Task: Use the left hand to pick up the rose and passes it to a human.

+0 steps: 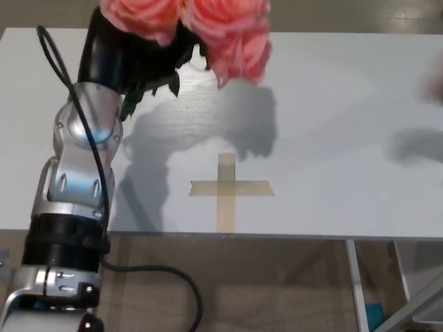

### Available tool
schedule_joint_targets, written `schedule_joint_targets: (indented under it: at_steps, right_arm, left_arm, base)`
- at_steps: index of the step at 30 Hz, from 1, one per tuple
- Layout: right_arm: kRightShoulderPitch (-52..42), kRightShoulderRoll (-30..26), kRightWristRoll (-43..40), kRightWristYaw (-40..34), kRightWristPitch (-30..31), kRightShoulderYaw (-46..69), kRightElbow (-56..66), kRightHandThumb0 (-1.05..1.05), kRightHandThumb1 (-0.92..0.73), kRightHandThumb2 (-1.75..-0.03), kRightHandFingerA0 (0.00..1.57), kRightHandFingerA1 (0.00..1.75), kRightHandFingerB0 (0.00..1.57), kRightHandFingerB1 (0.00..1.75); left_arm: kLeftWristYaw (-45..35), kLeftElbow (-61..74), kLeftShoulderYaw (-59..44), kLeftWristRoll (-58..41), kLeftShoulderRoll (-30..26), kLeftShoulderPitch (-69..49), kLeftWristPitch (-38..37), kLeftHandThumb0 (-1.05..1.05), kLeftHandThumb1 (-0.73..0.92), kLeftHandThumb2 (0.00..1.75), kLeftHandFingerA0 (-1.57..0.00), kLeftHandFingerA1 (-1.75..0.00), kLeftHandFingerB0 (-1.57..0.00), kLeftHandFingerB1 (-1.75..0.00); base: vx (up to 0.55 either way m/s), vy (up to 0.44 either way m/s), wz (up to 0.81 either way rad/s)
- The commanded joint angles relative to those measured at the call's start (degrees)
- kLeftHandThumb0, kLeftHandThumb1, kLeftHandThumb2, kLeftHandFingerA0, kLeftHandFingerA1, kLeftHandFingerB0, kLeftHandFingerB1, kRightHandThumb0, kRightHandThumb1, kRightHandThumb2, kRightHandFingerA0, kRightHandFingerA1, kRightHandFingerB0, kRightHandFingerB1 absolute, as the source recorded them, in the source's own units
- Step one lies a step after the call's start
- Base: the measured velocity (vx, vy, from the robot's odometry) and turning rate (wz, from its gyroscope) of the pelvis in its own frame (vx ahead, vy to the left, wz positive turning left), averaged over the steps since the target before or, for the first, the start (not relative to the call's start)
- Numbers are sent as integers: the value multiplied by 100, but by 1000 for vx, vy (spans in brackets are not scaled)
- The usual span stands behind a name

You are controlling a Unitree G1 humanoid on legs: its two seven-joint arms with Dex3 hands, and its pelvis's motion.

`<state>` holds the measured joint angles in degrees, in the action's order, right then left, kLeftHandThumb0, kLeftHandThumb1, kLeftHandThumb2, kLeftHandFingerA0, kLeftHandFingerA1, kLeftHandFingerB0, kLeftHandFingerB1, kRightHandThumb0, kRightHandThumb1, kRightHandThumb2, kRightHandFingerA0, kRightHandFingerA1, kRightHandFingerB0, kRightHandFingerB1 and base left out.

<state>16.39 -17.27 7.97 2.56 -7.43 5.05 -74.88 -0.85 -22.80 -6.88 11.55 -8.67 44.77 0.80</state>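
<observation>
- Across the middle of the scene, a white tabletop (332,90) is seen, bare but for a tape cross (228,188) near its front edge and two shadows.
- At picture left, the silver left arm (79,180) is raised steeply, with a black cable looped along it.
- The left hand (128,59) is closed around the stems just beneath the blooms; green leaves hang below it.
- The rose (208,24), a bunch of pink blooms, is held clear above the tabletop, partly cut off by the top edge.
- A blurred pinkish shape (436,83) at the right edge may be a person reaching in; it cannot be told for certain.
- The right hand is not shown.
- For a good handover, the grip should be kept firm and the stems offered steadily until they are taken.
</observation>
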Motion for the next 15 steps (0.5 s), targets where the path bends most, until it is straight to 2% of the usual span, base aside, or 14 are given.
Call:
schedule_joint_targets:
  at_steps: [1,9,10,15]
  right_arm:
    - [-15,-32,-27,23,77,-10,-26,-57,-80,-65,59,44,42,33]
    - [188,-84,-21,36,109,-10,-29,-57,-81,-66,58,45,43,34]
    - [193,-103,-16,35,104,-14,-25,-58,-66,-99,51,59,37,50]
    - [195,-110,-18,35,102,-18,-27,-58,-66,-99,51,59,37,50]
  left_arm:
    - [-251,54,-537,-1179,358,213,807,-17,83,69,-105,-132,-79,-103]
    - [-278,60,-586,-1216,370,439,1023,-16,78,76,-104,-134,-82,-103]
    - [-297,58,-564,-1237,370,437,993,-17,77,76,-104,-134,-82,-103]
    - [-279,74,-512,-1309,338,427,1015,-17,77,76,-104,-134,-82,-103]
  base:
    - [0,0,0]
    - [0,0,0]
    - [0,0,0]
    - [0,0,0]
